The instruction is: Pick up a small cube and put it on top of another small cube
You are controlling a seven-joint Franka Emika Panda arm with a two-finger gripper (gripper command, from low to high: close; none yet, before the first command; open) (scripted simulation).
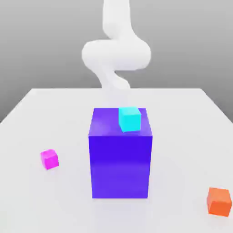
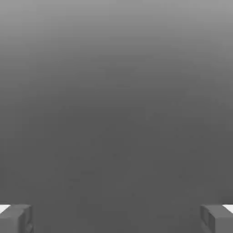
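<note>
Broadly, the white worktop (image 1: 191, 113) carried everything, with the robot arm (image 1: 116, 50) raised behind the big blue-purple block (image 1: 120, 166) at its centre. A cyan cube (image 1: 129, 119) sat on top of that block. An orange cube (image 1: 219, 201) lay near the exterior view's right, and the small pink cube (image 1: 49, 159) rested on the worktop, well apart toward the exterior view's left. The end effector (image 2: 116, 218) stood wide open, gripping nothing. By that showing, picking and stacking both remained undone.
</note>
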